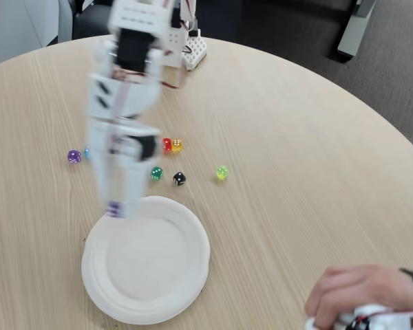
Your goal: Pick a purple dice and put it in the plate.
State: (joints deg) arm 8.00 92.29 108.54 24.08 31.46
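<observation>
The white arm comes down from the top of the frame, blurred, and its hand [115, 206] hangs in the lower left, right at the upper left rim of the plate [186, 275]. A purple dice [113, 209] sits pinched between the tips of the 2 fingers, so the hand is clenched on it, just above the plate's edge; whether the dice touches the rim I cannot tell through the blur. The plate is white and round and lies on the pale wooden tabletop [296, 137] in the lower middle of the frame. Another purple dice [73, 157] rests on the wood at the left, well apart from the plate, and a sliver of a blue dice [87, 152] peeks out just beside it, partly hidden behind the arm. To the right of the arm, near the middle of the frame, a red dice [166, 144] and an orange dice [177, 145] sit touching side by side. Below them a green dice [156, 173] and a black dice [179, 179] lie near each other, just above the plate, and a yellow-green dice [221, 172] sits a little farther right. In the lower right corner a person's hand [354, 292] rests on something white [372, 320] with dark wires.
</observation>
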